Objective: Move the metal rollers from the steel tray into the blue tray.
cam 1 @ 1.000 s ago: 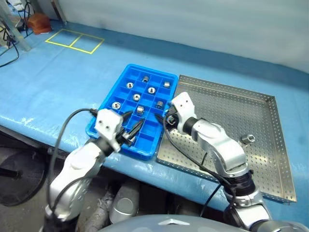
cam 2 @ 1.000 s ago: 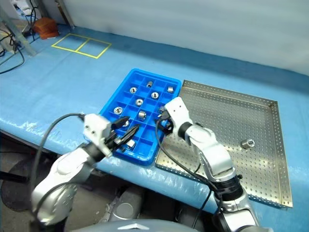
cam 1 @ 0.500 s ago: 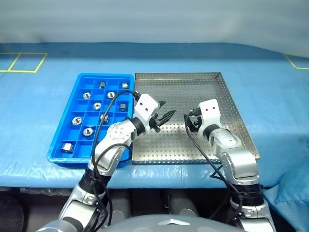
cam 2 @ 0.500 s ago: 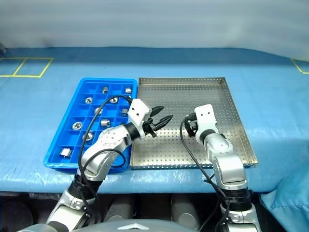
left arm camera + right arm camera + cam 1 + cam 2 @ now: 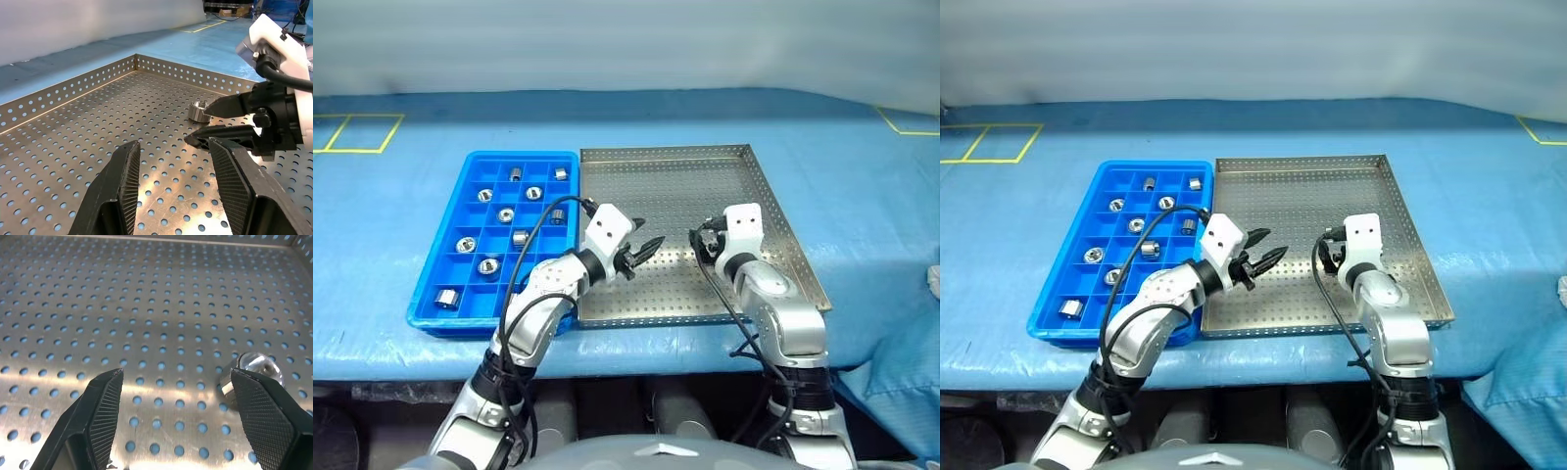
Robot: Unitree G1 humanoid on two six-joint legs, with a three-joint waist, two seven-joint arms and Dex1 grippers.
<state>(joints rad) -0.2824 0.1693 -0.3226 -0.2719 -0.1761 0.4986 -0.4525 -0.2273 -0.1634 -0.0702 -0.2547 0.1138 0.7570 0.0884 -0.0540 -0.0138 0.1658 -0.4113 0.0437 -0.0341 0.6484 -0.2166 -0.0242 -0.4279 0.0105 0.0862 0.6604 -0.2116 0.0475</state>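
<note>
step: going for the last roller (image 5: 254,369) left on the steel tray (image 5: 724,166) | right gripper (image 5: 176,396) open, empty, roller by one finger | left gripper (image 5: 646,247) open, empty | next: shift right gripper over, pinch, carry to blue tray (image 5: 440,318)

You've got the steel tray (image 5: 705,176), perforated and low-rimmed, flat on the blue table, touching the blue tray (image 5: 460,308) on its left. Blue tray's grid compartments hold ten metal rollers (image 5: 505,214), one per cell. One roller (image 5: 198,111) is left on the steel tray, shiny, short, lying on the perforated floor.
</note>
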